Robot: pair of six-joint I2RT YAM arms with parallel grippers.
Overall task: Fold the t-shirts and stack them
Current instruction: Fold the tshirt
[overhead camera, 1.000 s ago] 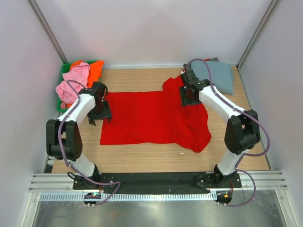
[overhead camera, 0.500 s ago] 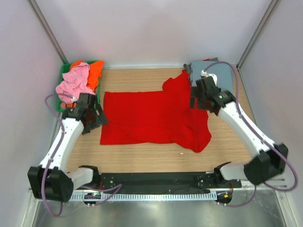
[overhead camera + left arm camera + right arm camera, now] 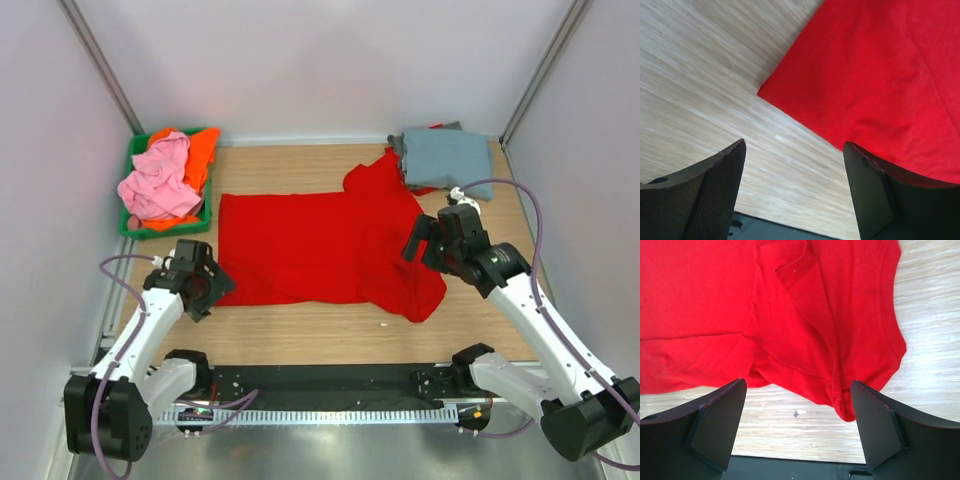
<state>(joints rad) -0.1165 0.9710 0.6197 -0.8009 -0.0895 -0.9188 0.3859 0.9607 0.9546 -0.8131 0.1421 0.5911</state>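
Wooden table [image 3: 300, 335] had 1 red t-shirt [image 3: 320, 250] spread out in the middle, not folded yet. 1 grey-blue t-shirt [image 3: 450, 160] looked folded at the back. 1 pink shirt [image 3: 160, 185] and 1 orange shirt [image 3: 203, 150] sat in the bin [image 3: 136, 150]. Both the left gripper [image 3: 795, 144] and right gripper [image 3: 799, 382] were wide open, holding nothing.

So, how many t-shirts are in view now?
4. The red t-shirt lies spread mid-table; the grey-blue t-shirt is folded at the far right corner; the pink t-shirt and orange t-shirt are heaped in the green bin, far left. Others may hide underneath.
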